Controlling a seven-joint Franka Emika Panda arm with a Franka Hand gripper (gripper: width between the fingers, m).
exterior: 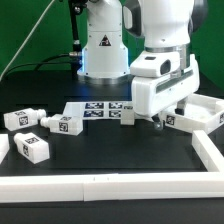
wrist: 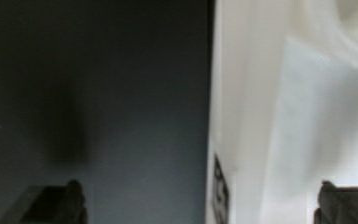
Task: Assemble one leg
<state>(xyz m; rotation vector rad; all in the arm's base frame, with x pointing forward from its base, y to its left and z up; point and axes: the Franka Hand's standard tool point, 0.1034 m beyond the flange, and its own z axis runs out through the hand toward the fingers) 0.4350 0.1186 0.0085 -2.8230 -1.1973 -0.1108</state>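
Note:
My gripper (exterior: pixel 160 120) hangs low over the table, at the near-left edge of the large white tray-like part (exterior: pixel 200 113). In the wrist view the gripper (wrist: pixel 201 206) is open, with both dark fingertips (wrist: pixel 51 204) far apart. A white part with a tag edge (wrist: pixel 282 110) fills the half of the gap by one finger, and bare black table fills the other half. I cannot tell whether it touches a finger. Three white legs with tags lie at the exterior view's left (exterior: pixel 20 118), (exterior: pixel 31 148), (exterior: pixel 64 124). Another leg (exterior: pixel 125 116) lies just left of the gripper.
The marker board (exterior: pixel 95 107) lies behind the legs, in front of the robot base. A low white wall (exterior: pixel 110 186) runs along the front and up the exterior view's right side (exterior: pixel 210 152). The black table (exterior: pixel 110 150) lies between them.

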